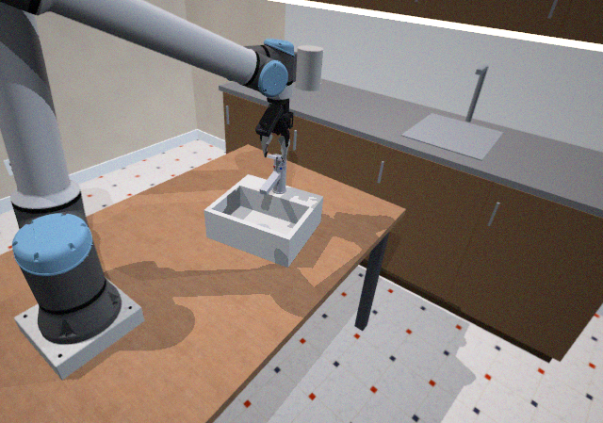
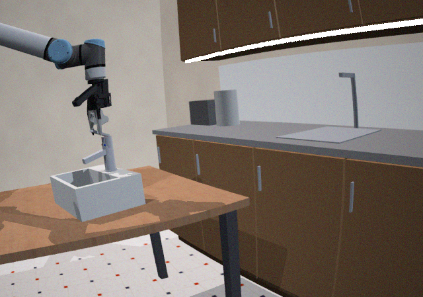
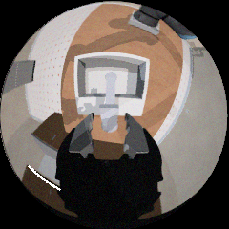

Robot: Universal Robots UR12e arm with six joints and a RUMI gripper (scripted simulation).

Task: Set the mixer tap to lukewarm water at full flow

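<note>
Mixer tap [image 1: 278,177] lever raised (seemingly), basin [image 1: 263,223] holding nothing, gripper [image 3: 109,125] part-open, gripping nothing.

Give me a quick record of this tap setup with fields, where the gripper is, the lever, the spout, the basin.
gripper: open, fingers either side of the lever, not clamping it
lever: raised, lined up over the spout
spout: points out over the basin
mixer tap: upright on the basin's back ledge
basin: white box sink on the wooden table
blue dot: on the tap body
</note>
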